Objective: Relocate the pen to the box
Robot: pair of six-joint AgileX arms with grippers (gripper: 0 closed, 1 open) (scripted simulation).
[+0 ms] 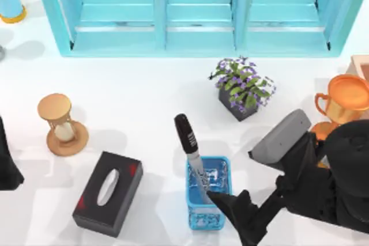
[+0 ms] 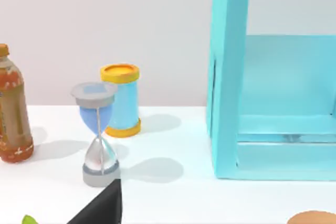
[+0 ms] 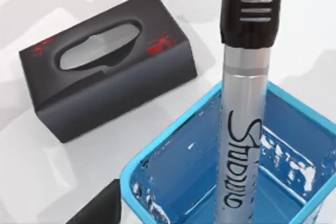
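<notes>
**Pen's standing in the blue box**

Right gripper (image 1: pixel 222 200) is open beside the pen (image 1: pixel 192 155), which is tilted inside the blue box (image 1: pixel 221 220). Right wrist view adds barrel lettering; left wrist view has a bottle (image 2: pixel 13 114). Left gripper: can't tell.

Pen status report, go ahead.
Right gripper low at blue basket. Pen standing in the basket, cap up, leaning. Left arm parked at table's left edge.
</notes>
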